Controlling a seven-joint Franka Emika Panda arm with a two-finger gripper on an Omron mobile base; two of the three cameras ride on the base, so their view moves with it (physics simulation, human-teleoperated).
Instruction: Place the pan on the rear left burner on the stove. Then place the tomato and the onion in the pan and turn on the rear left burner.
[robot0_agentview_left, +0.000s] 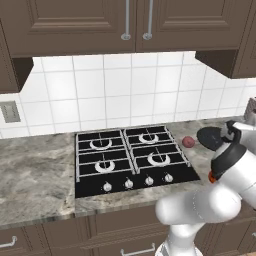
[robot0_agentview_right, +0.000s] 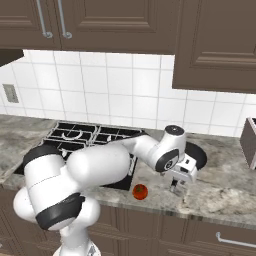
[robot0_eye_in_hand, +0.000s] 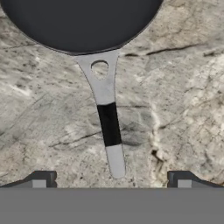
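Gripper (robot0_eye_in_hand: 111, 181) spread wide, I hover over the pan (robot0_eye_in_hand: 83, 22) handle (robot0_eye_in_hand: 108, 118), which runs lengthwise between my fingertips on the counter (robot0_eye_in_hand: 183, 87).

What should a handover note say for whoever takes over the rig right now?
Gripper: open, holding nothing, poised over the pan's handle, tips on either side of its end.
Pan: on the counter to the right of the stove, not yet lifted.
Tomato: on the counter near its front edge, by the stove's right side.
Onion: on the counter just right of the stove, between it and the pan.
Rear left burner: bare; no flame visible.
Done: nothing placed yet.
Left: grasp the pan, set it on the burner, add tomato and onion, turn the knob.
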